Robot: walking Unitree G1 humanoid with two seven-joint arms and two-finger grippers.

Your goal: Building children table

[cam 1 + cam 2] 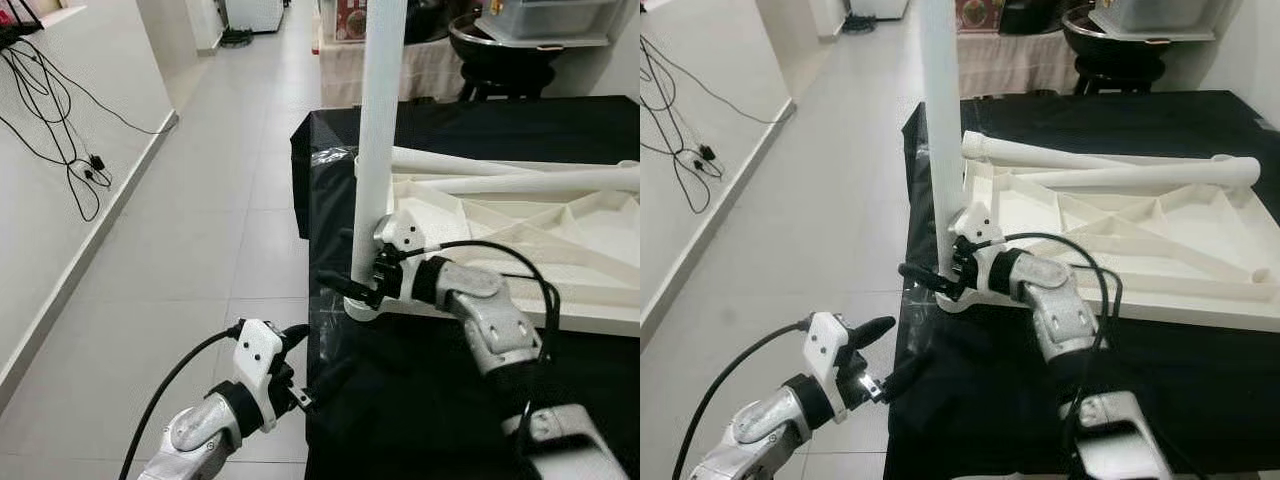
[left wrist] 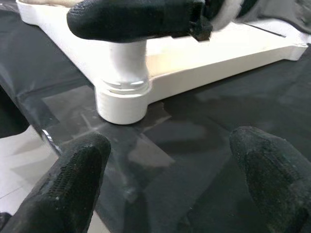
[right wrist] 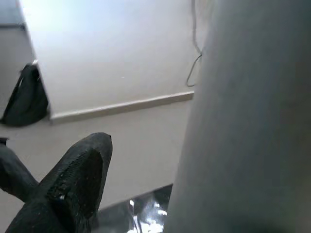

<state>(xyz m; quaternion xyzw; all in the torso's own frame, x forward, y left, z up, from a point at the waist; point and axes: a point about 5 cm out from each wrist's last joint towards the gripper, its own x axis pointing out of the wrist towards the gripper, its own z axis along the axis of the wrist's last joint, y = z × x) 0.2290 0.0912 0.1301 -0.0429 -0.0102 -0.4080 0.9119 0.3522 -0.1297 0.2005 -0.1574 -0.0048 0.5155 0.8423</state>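
Nearest of all is the left claw (image 1: 885, 355), hanging low just off the near left corner of the table (image 1: 1200, 400), its two long black fingers spread apart with nothing between them. In the left wrist view those fingers (image 2: 73, 184) show a fine woven, rubbery texture and rounded tips.

Glossy black cloth covers the table, with a patch of clear tape (image 2: 116, 145) stuck flat near that corner. On it lies the child's tabletop (image 1: 1160, 250), a cream plastic slab turned underside up, so its raised ribs form triangular cells inside a smooth outer rim. Its near left corner ends in a round socket (image 2: 121, 99), a short thick collar with a ringed groove, resting on the cloth.

One leg (image 1: 380, 130), a smooth white tube, stands upright in that socket and rises out of the top of the picture. The right claw (image 1: 350, 285) is at the base of this leg, a black finger reaching across in front of it and the leg between the fingers; whether they press on it I cannot tell. A black cable (image 1: 500, 255) loops over the silver right arm (image 1: 490, 320).

Two more legs (image 1: 1120, 168) lie flat across the far part of the tabletop, each a long pale tube with a flared end.

Left of the table is pale tiled floor (image 1: 200, 250) and a white wall with loose black wires (image 1: 60, 120).
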